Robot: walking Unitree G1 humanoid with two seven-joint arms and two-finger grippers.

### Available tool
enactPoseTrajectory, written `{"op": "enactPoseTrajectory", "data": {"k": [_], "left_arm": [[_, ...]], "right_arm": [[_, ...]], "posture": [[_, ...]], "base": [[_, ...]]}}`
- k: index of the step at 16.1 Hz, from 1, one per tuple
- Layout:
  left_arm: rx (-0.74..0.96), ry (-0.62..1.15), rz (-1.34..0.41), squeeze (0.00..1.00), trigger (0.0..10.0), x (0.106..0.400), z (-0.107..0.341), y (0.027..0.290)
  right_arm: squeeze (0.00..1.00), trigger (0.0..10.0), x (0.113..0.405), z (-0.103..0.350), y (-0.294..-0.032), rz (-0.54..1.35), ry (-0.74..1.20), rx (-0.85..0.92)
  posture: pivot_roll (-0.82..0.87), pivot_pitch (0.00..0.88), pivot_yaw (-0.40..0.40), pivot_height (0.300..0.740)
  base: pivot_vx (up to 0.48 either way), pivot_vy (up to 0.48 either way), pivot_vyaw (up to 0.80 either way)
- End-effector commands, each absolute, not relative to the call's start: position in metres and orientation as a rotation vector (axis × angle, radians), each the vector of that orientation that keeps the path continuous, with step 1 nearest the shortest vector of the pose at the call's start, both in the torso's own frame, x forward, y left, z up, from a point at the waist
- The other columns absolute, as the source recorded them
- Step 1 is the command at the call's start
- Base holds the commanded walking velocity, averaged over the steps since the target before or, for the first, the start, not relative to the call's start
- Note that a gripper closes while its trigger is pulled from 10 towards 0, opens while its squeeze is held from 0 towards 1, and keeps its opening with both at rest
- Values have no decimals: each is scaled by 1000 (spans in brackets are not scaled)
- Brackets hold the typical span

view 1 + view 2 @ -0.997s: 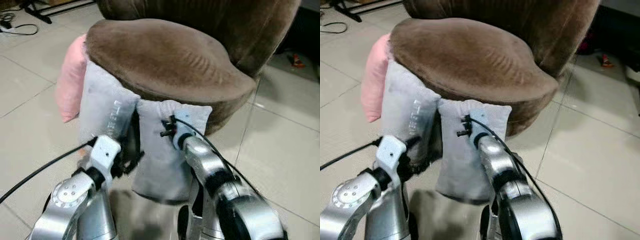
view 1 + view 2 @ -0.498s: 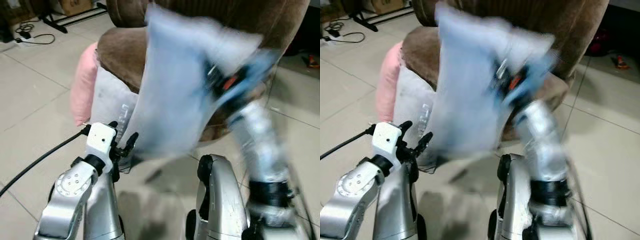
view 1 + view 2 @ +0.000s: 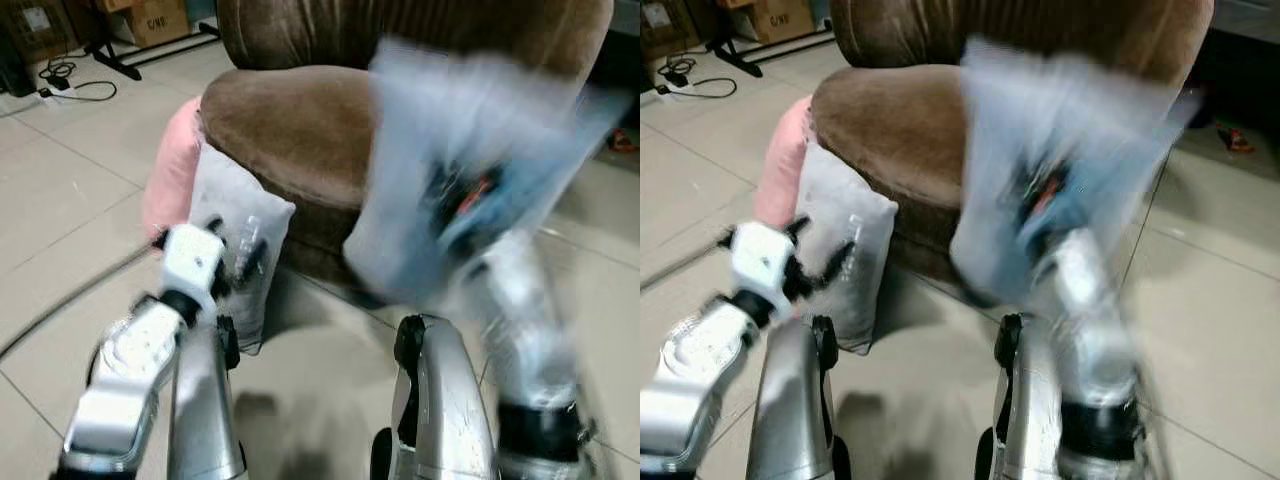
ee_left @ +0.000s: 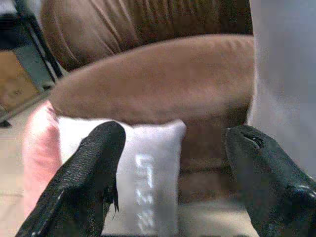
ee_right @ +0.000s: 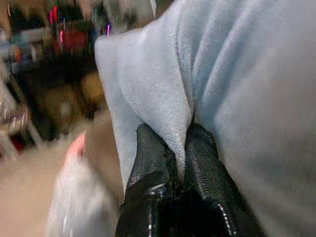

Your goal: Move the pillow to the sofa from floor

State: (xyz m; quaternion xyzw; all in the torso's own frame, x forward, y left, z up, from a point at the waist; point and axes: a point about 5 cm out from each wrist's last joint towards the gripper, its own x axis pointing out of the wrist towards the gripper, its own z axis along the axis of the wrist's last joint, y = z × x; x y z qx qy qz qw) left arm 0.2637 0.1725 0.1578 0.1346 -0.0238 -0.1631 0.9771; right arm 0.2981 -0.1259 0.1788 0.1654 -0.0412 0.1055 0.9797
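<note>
Velvety brown fabric covers the sofa [image 3: 310,120], which has a rounded, padded seat and a pleated backrest rising behind it. The floor [image 3: 60,210] is pale glazed tile with thin grout lines.

The pillow [image 3: 460,170] is a soft, light grey rectangle of plain woven cloth. It is off the floor, held in the air at the front right part of the sofa seat and partly in front of the backrest (heavily motion-blurred in both head views). The right gripper [image 5: 180,148] is pinched tight on a fold of this pillow: its two black, textured fingers [image 5: 153,158] are pressed together with a ridge of grey cloth squeezed between them, and the rest of the pillow spreads above and beside the fingertips.

A second grey pillow [image 3: 240,250] stands on edge on the floor, leaning against the left front of the sofa base; pale lettering runs down its face. A pink cushion [image 3: 172,180] stands just behind it, also touching the sofa.

The left gripper [image 4: 170,168] is low, near the second grey pillow and apart from it, with its fingers [image 4: 94,168] spread wide and holding nothing.

A black cable [image 3: 75,90] lies on the floor at the far left, near a cardboard box [image 3: 150,15].
</note>
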Motion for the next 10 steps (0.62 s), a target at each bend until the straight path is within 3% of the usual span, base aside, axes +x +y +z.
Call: {"op": "enactPoseTrajectory", "data": {"k": [1, 10], "left_arm": [[278, -80, -313, 0, 10000, 266, 165, 174], [281, -81, -321, 0, 10000, 268, 163, 172]], "right_arm": [[0, 10000, 299, 190, -120, 232, -140, 320], [0, 10000, 296, 196, -125, 188, -177, 311]], "posture": [[19, 0, -13, 351], [8, 0, -10, 435]], "base": [[0, 0, 0], [0, 0, 0]]}}
